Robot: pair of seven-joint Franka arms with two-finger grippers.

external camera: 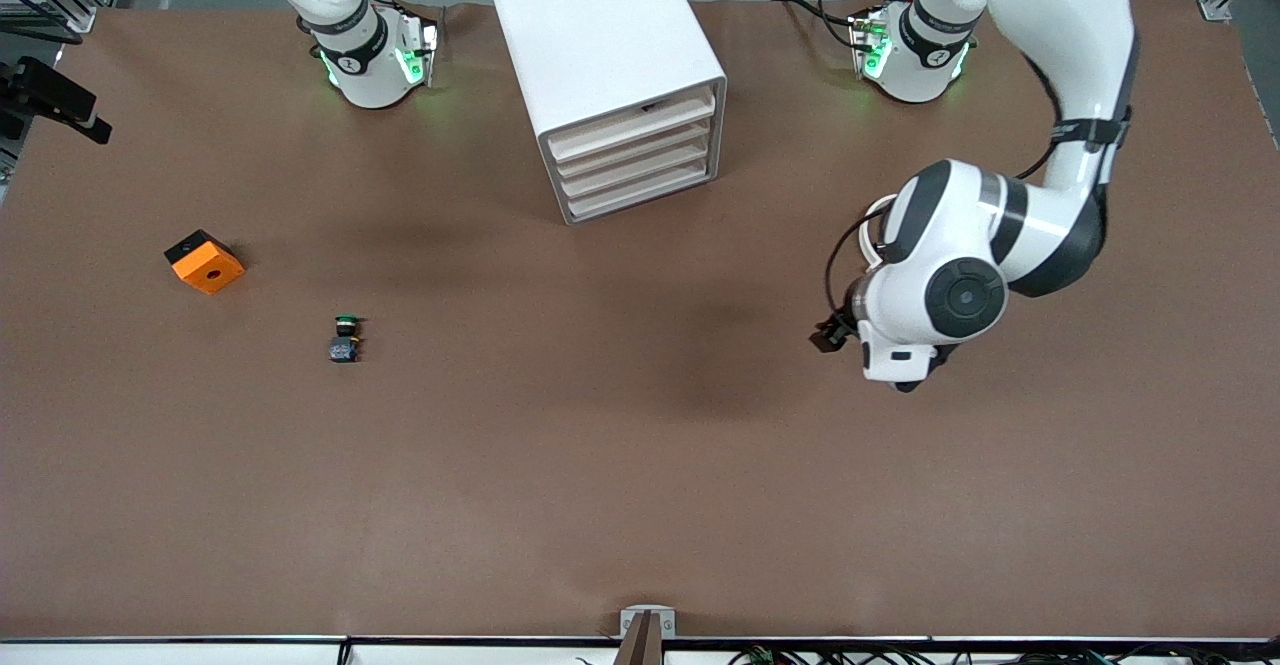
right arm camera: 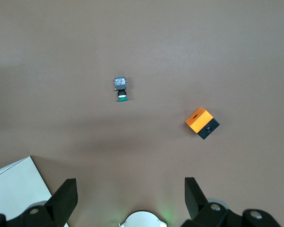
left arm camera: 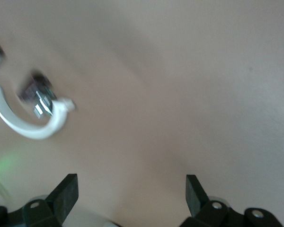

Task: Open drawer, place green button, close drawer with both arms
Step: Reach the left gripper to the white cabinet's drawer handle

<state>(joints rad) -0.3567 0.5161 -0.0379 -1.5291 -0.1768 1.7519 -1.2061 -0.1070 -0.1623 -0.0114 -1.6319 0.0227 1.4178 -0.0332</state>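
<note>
A wide brown desk (external camera: 640, 465) fills the scene, with two white jointed robot arms based along the edge farthest from the front camera.

A boxy white cabinet (external camera: 600, 45) stands near the middle of that edge, between the two bases. Its front holds four shallow white drawers stacked one above another, all pushed in. The third drawer down (external camera: 640, 171) sits flush with the others.

The small push button with a round green cap and dark blocky body (external camera: 345, 338) lies on its side on the bare desk, toward the right arm's end, about midway between the cabinet's edge and the edge nearest the front camera. It is well apart from the cabinet. An orange cube with a black side and a round hole in its top (external camera: 204, 262) rests closer to that same end of the desk, near the button but not touching it.

The left arm bends down over the desk toward its own end. Its black two-finger left tool (left arm camera: 131, 191) hangs above bare desk with its fingers spread wide, pinching nothing.

The right tool (right arm camera: 128, 194) is high over the desk toward the right arm's end, looking down at the button and cube. Its fingers are also spread wide and hold nothing.
</note>
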